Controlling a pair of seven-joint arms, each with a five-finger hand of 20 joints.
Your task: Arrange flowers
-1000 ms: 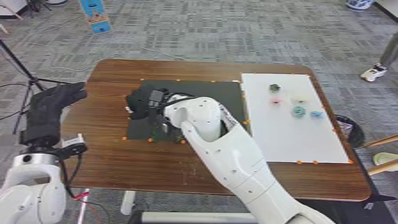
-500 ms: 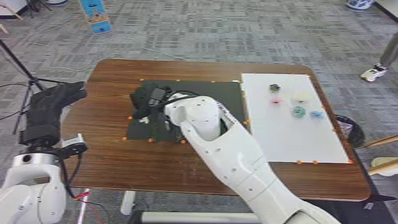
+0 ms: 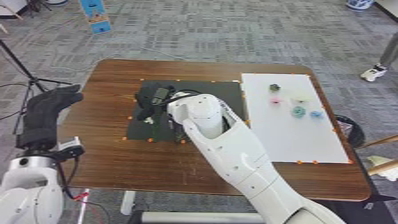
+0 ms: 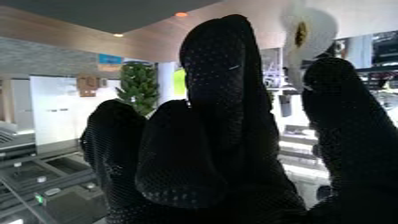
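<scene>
White flower, yellow centre point(image 4: 318, 31): near black-gloved right hand point(image 3: 145, 102), over black mat point(image 3: 202, 86) | right hand: pinching or not, I cannot tell | five small coloured flowers point(image 3: 298, 112): on white sheet point(image 3: 311, 142) | black-gloved left hand point(image 3: 44, 110): beside brown wooden table point(image 3: 105, 165)

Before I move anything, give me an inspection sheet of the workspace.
Surface: brown table, dark mat, white mat.
Job's things: pink flower, teal flower, blue flower on the white mat; white flower at the right hand.
Clutter: orange markers around the mats.
Hands: left hand open, by the table's left edge; right over the dark mat, grip unclear.
Cables: black cable near the left hand.
Surroundings: grey floor, tripod at left.
</scene>
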